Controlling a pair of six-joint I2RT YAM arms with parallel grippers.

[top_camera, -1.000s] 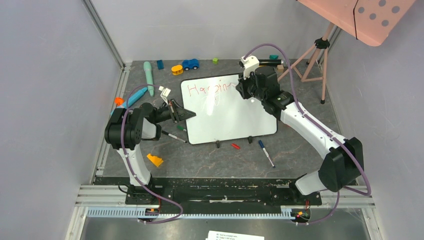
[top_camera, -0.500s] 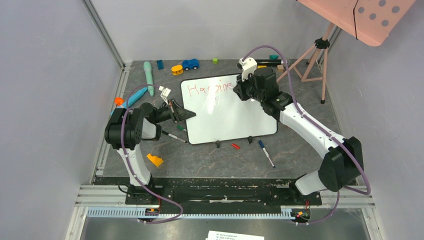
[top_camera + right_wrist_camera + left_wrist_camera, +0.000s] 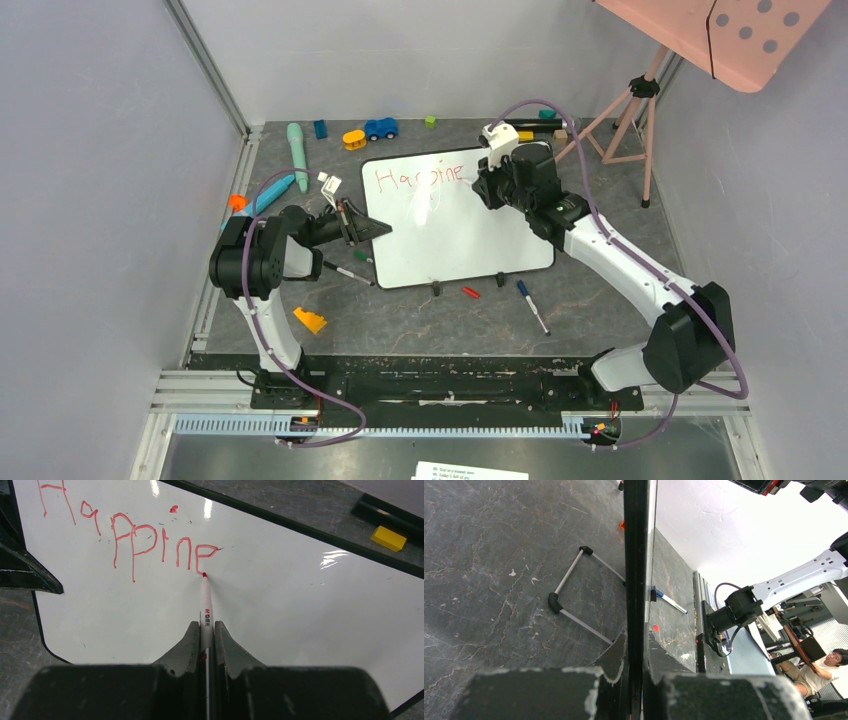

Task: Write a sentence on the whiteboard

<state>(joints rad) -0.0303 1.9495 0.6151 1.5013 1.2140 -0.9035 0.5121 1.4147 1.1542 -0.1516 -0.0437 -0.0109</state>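
Right, nearest me the left gripper (image 3: 636, 666) is pinched tight on the whiteboard (image 3: 455, 235) at its nine o'clock edge, with the board lying mid-table. I'd leave that clamp firm so nothing slides. Further out, the right gripper (image 3: 205, 630) is closed around a red marker (image 3: 205, 597), its tip touching the surface at the foot of the "e". I'd curl that tail off with light pressure, lift cleanly, then step toward three o'clock on the same baseline and spacing. Counting: two arms; one blue-capped pen (image 3: 532, 306) at the board's five o'clock, one red cap (image 3: 471, 293) at six, one black-tipped pen (image 3: 348, 272) at eight; one board; one line of the sentence (image 3: 134, 535), seven letters; one blue toy car (image 3: 380, 128) at eleven.
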